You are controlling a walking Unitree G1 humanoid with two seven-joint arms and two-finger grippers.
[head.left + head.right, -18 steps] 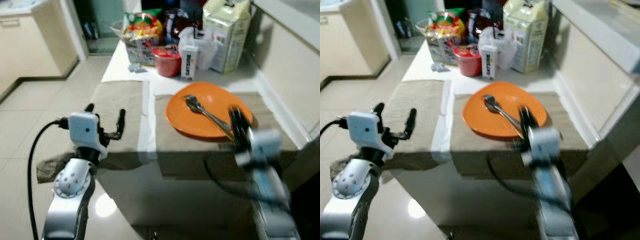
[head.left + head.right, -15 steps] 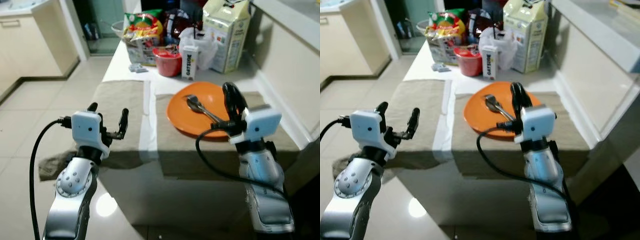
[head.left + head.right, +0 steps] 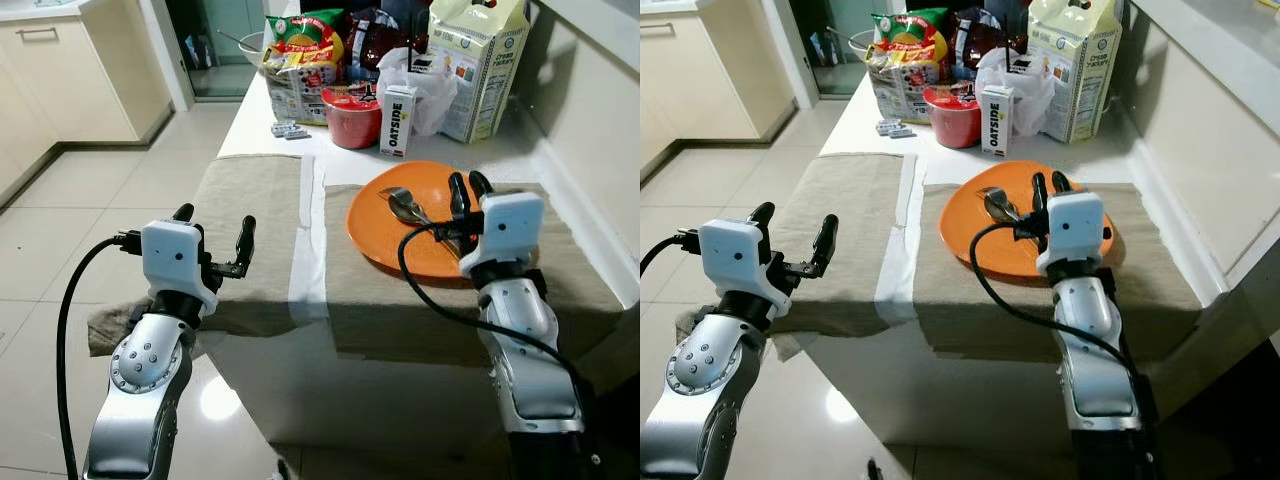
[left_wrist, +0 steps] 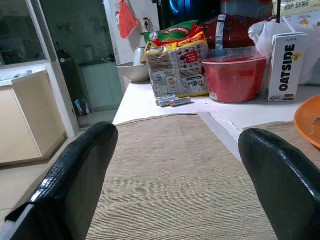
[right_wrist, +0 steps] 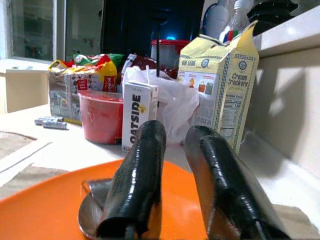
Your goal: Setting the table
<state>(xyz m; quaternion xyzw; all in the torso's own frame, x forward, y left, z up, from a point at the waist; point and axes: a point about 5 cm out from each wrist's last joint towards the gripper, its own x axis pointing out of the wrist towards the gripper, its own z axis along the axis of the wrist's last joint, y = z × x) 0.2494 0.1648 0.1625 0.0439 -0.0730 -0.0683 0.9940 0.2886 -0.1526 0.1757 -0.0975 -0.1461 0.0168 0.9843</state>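
My left gripper [image 3: 213, 233] hangs with fingers wide apart at the near edge of the left placemat [image 3: 253, 215], whose cloth ahead lies bare up to the clutter at the top of the frame: red bowl [image 3: 352, 115], Oatside carton [image 3: 398, 120], snack bag [image 3: 299, 60], cracker box [image 3: 479, 62]. My right gripper [image 3: 467, 195] sits over the orange plate [image 3: 400, 240], the spoon [image 3: 405, 207] just beside it; a wall [image 3: 590, 120] closes the right.

A metal spoon [image 3: 404, 207] lies on the orange plate [image 3: 390, 235] atop the right beige placemat [image 3: 380, 300].
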